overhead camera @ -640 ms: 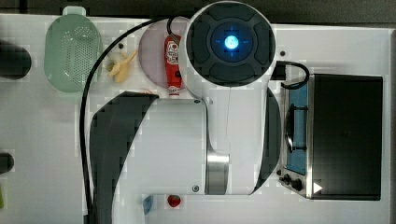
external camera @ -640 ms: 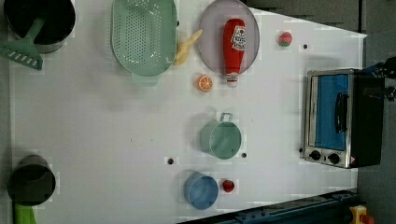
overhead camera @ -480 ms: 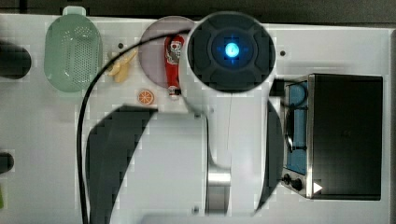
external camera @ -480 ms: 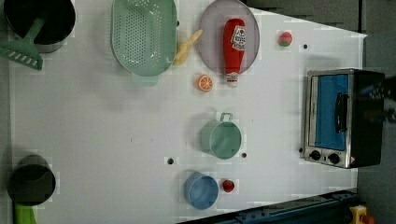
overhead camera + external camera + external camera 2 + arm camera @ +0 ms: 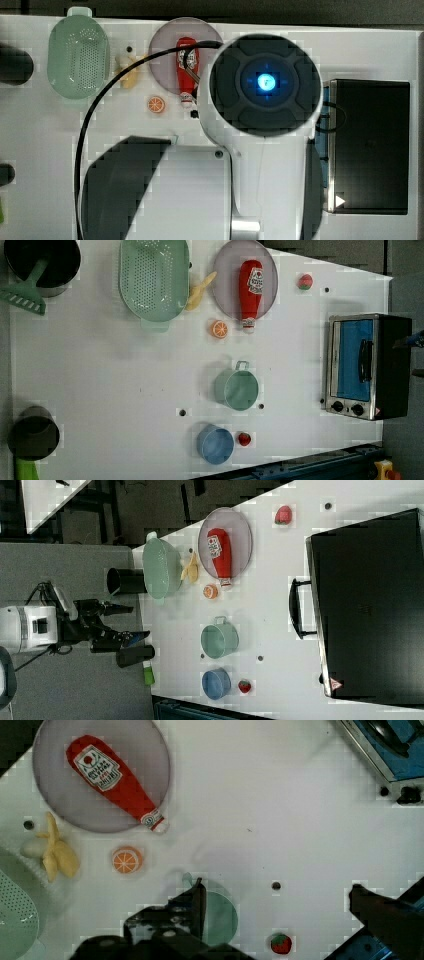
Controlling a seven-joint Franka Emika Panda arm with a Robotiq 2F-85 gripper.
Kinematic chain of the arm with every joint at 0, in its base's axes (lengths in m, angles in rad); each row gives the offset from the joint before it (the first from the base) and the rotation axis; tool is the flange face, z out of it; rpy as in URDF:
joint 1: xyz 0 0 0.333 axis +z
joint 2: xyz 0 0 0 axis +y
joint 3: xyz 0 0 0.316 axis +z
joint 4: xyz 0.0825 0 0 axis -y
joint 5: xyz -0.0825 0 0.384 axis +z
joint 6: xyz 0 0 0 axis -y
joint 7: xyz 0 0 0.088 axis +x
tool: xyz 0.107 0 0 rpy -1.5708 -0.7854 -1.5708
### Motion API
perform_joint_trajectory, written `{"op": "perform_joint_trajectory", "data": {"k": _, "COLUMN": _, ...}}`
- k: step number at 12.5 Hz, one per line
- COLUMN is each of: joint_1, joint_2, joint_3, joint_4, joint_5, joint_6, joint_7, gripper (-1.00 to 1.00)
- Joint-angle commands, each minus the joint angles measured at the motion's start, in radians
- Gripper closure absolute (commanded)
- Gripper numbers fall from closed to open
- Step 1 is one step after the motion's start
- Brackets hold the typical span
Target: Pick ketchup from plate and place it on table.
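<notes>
Bright, even light — blocky, soft shadows.

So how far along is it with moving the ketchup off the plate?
Nothing looks done: the ketchup lies flat on the plate, its cap over the rim nearest the orange slice. In hand: nothing. The gripper is open and empty above the table, apart from the bottle. Left: reaching it, grasping, lifting and setting it on the tabletop.
</notes>
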Motion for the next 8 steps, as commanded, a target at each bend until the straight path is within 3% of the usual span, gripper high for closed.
{"op": "perform_joint_trajectory", "data": {"k": 1, "joint_1": -0.005, "joint_2": 0.117, "joint_3": 0.036, "joint_4": -0.012, "joint_5": 0.003, "joint_6": 0.008, "joint_7": -0.018, "gripper": -1.00}}
{"op": "perform_joint_trajectory", "data": {"k": 4, "joint_1": 0.002, "joint_2": 0.208, "joint_3": 0.066, "joint_4": -0.011, "joint_5": 0.003, "joint_6": 0.073, "joint_7": -0.037, "gripper": -1.00}}
{"op": "perform_joint_trajectory", "data": {"k": 8, "joint_1": 0.011, "joint_2": 0.335, "joint_3": 0.095, "joint_4": -0.010, "joint_5": 0.003, "joint_6": 0.213, "joint_7": -0.240, "gripper": -1.00}}
